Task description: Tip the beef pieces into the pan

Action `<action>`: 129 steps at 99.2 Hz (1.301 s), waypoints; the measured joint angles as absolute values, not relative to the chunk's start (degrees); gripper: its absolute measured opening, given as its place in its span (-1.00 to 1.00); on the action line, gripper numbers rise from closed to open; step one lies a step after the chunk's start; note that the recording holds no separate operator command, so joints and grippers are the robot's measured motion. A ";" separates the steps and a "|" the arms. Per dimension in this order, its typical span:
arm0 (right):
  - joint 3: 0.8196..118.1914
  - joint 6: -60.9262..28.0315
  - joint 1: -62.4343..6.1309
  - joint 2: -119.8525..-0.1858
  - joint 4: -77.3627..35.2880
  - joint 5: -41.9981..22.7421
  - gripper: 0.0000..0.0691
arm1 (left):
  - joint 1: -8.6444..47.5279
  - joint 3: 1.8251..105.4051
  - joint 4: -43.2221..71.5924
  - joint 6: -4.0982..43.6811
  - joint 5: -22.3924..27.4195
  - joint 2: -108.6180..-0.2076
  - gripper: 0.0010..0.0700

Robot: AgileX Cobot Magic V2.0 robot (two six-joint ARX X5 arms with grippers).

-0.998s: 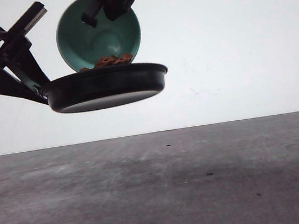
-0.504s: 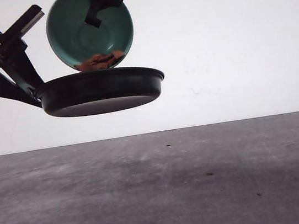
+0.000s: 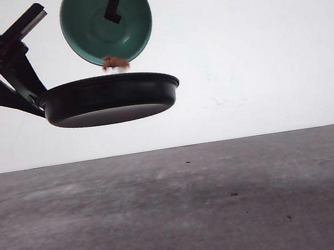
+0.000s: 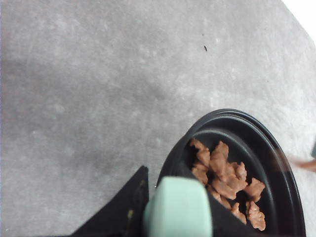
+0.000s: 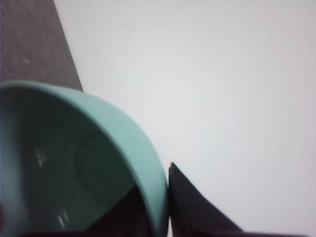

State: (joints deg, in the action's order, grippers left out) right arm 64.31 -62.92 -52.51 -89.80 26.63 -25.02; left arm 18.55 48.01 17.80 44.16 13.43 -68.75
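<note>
Black shallow round frying pan [image 3: 109, 99] with pale mint-green handle [image 4: 177, 207] held level in the air, well above the grey counter [image 3: 179, 210], by the left gripper [image 3: 18, 62]. Left gripper clamped on the handle. Teal round bowl [image 3: 106, 24] tipped steeply above the pan, opening turned toward the front camera, lower rim just over the pan's rim. Bowl pinched at its rim by the right gripper [image 5: 168, 197], one dark finger inside, one outside the wall, as seen from the right wrist. Small clump of reddish-brown beef pieces [image 3: 115, 62] noted at the bowl's lower lip, blurred, directly above the pan. Heap of the same chunks [image 4: 224, 185] seen from the left wrist lying on the pan floor, on the side nearer the handle. Bowl interior looked bare from the right wrist.
</note>
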 joint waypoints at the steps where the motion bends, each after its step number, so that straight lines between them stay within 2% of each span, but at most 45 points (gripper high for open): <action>1: 64.31 -62.98 -52.45 -89.80 26.59 -24.97 -0.94 | 18.52 48.01 17.80 44.16 13.43 -68.75 -0.86; 32: 64.31 -62.67 -52.12 -89.80 26.46 -25.47 -0.94 | 18.48 48.01 17.74 44.16 13.39 -68.75 -0.87; 48: 64.31 -57.56 -52.12 -89.80 26.44 -27.42 -0.94 | 18.48 48.01 17.76 43.99 13.21 -68.75 -0.87; 59: 64.31 -47.59 -51.46 -89.23 24.10 -30.92 -0.94 | 18.50 48.01 17.76 42.63 12.64 -68.75 -0.87; 80: 64.03 -15.99 -46.17 -80.88 11.11 -26.94 -0.94 | 18.13 48.01 16.36 40.47 11.94 -68.75 -0.87; 92: 64.05 -2.11 -39.42 -75.66 1.56 -22.02 -0.94 | 18.11 48.01 14.59 40.03 11.97 -68.75 -0.87; 106: 64.05 9.08 -26.02 -72.97 -16.58 -9.56 -0.94 | 18.11 48.01 14.35 39.81 11.88 -68.75 -0.87; 118: 63.86 13.80 -11.20 -75.35 -32.42 3.29 -0.94 | 18.13 48.01 12.53 39.62 11.84 -68.75 -0.87; 129: 60.51 15.53 -0.05 -77.95 -34.50 9.28 -0.94 | 18.11 48.05 11.60 39.62 11.75 -68.75 -0.87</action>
State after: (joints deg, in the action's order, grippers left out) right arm 60.51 15.53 -0.05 -77.95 -34.50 9.28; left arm 18.11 48.05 11.60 39.62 11.75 -68.75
